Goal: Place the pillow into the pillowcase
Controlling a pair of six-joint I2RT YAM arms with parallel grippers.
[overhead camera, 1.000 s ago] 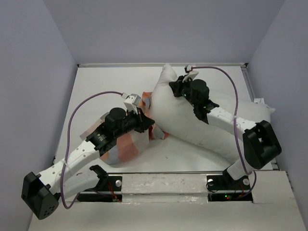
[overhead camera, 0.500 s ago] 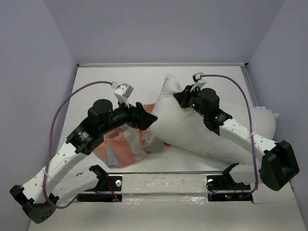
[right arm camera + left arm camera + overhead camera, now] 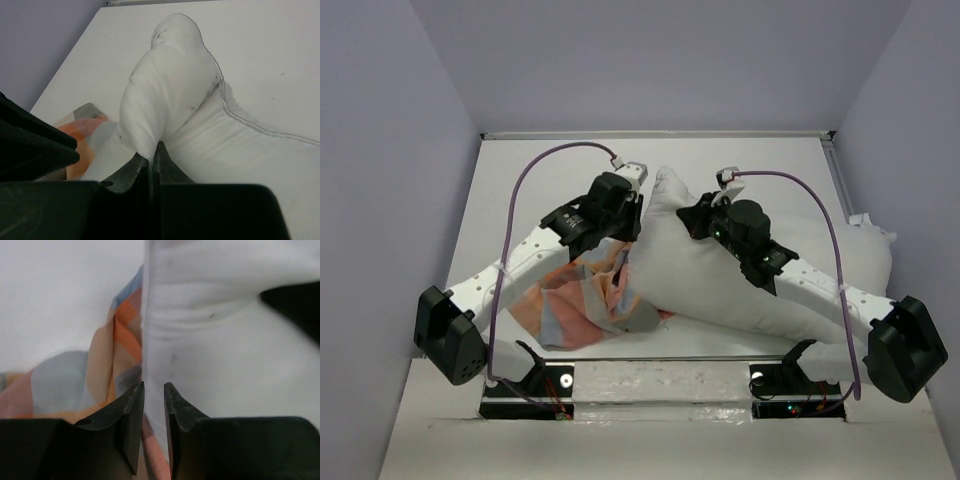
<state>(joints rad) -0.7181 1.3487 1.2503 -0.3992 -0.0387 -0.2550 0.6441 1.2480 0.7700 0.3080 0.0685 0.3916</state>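
The white pillow (image 3: 720, 285) lies slantwise across the table's right half, one corner raised at the back. My right gripper (image 3: 688, 222) is shut on a fold of the pillow (image 3: 170, 90) near that corner; the jaws (image 3: 151, 155) pinch the white cloth tight. The checked pillowcase (image 3: 575, 300) lies crumpled left of the pillow, one edge near my left gripper (image 3: 625, 232). In the left wrist view the gripper (image 3: 154, 385) stands nearly closed with nothing between its jaws, right against the pillow's side (image 3: 225, 355). The pillowcase also shows in the right wrist view (image 3: 82, 125).
The white table (image 3: 540, 170) is walled by purple panels on three sides. A metal rail (image 3: 660, 375) with both arm bases runs along the near edge. The pillow's far end (image 3: 870, 245) reaches the table's right edge.
My left arm has swung toward the back of the table, its gripper now by the pillow's left side. My right gripper has kept its hold and shifted toward the near edge.
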